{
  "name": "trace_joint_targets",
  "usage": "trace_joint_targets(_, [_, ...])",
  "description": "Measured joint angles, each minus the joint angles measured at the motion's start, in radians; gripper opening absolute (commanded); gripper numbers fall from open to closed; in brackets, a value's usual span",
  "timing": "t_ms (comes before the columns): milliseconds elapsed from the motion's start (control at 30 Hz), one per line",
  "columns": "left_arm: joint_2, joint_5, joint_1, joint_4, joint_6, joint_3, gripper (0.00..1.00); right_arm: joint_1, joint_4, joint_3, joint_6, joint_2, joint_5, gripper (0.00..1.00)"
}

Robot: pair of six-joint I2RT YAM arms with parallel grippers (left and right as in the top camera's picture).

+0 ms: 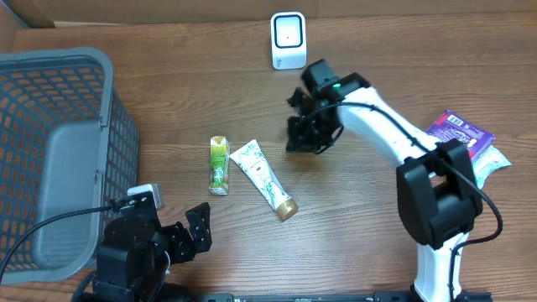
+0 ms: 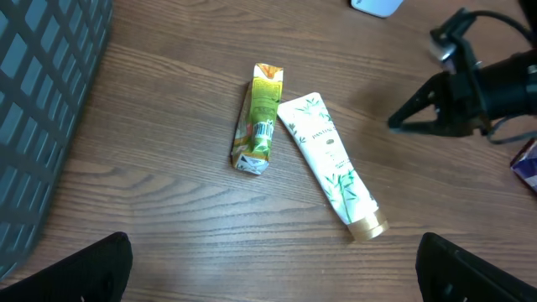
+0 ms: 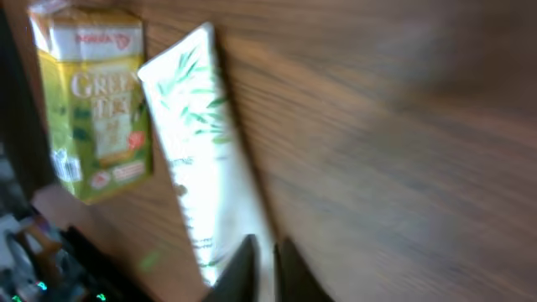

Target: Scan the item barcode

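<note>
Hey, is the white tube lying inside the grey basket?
No, the tube lies on the bare table beside the green tea carton, outside the basket.

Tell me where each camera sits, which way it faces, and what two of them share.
Overhead: above the wooden table, looking straight down; left arm, right arm, grey plastic mesh basket and white box-shaped scanner show.
Left wrist: low at the near edge, facing the green tea carton and white leaf-printed tube; open left fingers fill the bottom corners.
Right wrist: close over the table, blurred; shut right fingers poke in at the bottom.
Shared: all three show carton and tube.
</note>
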Motion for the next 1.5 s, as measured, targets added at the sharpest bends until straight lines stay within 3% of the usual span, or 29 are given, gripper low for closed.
trace_joint_targets(333, [0.000, 0.000, 0.000, 0.000, 0.000, 0.000, 0.99, 0.246, -0.055, -0.004, 0.134, 0.000, 0.027, 0.04])
trace_joint_targets(533, [0.000, 0.000, 0.000, 0.000, 0.000, 0.000, 0.99, 0.291, -0.027, -0.082, 0.220, 0.000, 0.081, 0.04])
trace_joint_targets(767, [0.000, 0.000, 0.000, 0.000, 0.000, 0.000, 1.00, 0.272, -0.105, -0.126, 0.274, 0.000, 0.219, 0.04])
trace_joint_targets(933, [0.000, 0.000, 0.000, 0.000, 0.000, 0.000, 1.00, 0.183, -0.120, -0.128, 0.290, 0.000, 0.372, 0.04])
trace_joint_targets(1200, [0.000, 0.000, 0.000, 0.000, 0.000, 0.000, 1.00, -0.043, 0.087, -0.130, 0.241, 0.000, 0.529, 0.05])
trace_joint_targets(1267, [0.000, 0.000, 0.000, 0.000, 0.000, 0.000, 1.00, -0.090, 0.153, -0.130, 0.210, 0.000, 0.514, 0.10])
trace_joint_targets(1400, [0.000, 0.000, 0.000, 0.000, 0.000, 0.000, 1.00, -0.146, 0.197, -0.130, 0.152, 0.000, 0.384, 0.38])
trace_joint_targets(1500, [0.000, 0.000, 0.000, 0.000, 0.000, 0.000, 1.00, -0.166, 0.141, -0.130, 0.138, 0.000, 0.240, 0.47])
